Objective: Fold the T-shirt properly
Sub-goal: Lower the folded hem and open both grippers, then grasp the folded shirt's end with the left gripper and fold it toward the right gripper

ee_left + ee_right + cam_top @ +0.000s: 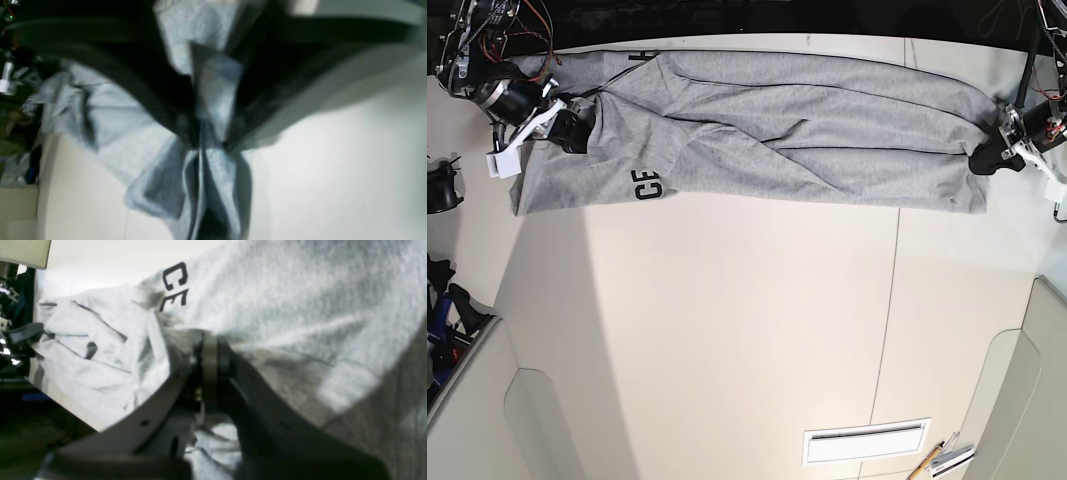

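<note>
The light grey T-shirt (807, 130) lies stretched in a long, creased band across the far part of the table, pulled between both grippers. Black letters "CE" (646, 185) show near its left end and appear again as lettering (175, 286) in the right wrist view. My right gripper (577, 130) is shut on a bunch of the shirt's cloth (300, 290) at the left end. At the right end, my left gripper (982, 158) is shut on a pinched fold of the shirt (110, 116), with its dark fingers (166, 110) closed around the fabric.
The cream table (727, 330) extends toward the near side, with seams running across it. A white slotted plate (865, 441) and some pens (942, 460) lie near the front right. Dark gear (439, 185) sits off the table's left edge.
</note>
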{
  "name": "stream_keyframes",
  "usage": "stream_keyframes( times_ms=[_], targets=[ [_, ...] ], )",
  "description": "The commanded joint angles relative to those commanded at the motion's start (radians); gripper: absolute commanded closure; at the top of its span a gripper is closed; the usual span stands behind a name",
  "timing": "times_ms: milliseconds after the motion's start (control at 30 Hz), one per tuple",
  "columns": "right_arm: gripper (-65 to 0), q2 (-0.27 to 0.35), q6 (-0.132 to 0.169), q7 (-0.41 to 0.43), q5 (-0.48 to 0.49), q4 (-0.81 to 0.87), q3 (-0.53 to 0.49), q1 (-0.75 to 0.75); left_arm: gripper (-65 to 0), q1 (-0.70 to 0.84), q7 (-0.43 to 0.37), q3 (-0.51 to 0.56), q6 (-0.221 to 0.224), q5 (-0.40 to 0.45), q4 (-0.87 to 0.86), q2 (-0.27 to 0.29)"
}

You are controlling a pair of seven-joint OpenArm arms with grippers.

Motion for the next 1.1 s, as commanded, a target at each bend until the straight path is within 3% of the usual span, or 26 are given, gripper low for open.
stream_keyframes(
  times_ms=[100,167,433,700,867,967,1100],
  targets=[
    [0.0,0.000,0.000,-0.004,-0.001,0.000,0.000,0.010,-0.1,-0.005,-0.060,0.000,0.000,0.086,0.002,0.000],
    [0.0,0.000,0.000,-0.008,0.000,0.000,0.000,0.022,0.0,-0.005,-0.098,0.000,0.000,0.132,0.002,0.000],
    [0.0,0.000,0.000,-0.041,0.035,0.008,0.000,0.061,0.0,-0.061,-0.101,-0.015,0.000,0.156,0.004,-0.003],
    [0.0,0.000,0.001,-0.045,0.034,0.111,0.000,0.061,0.0,-0.088,-0.089,-0.217,0.000,0.207,0.067,-0.003],
    [0.0,0.000,0.000,-0.045,0.011,0.184,0.002,0.064,0.0,-0.079,-0.055,-0.261,0.000,0.221,0.245,-0.016],
    [0.0,0.000,0.000,-0.044,-0.013,0.186,0.006,0.064,0.0,-0.046,-0.011,-0.256,0.000,0.164,0.399,-0.013],
    [0.0,0.001,-0.001,-0.025,-0.034,0.186,0.017,0.064,0.0,0.060,-0.004,-0.230,0.000,0.154,0.638,0.036]
  ],
)
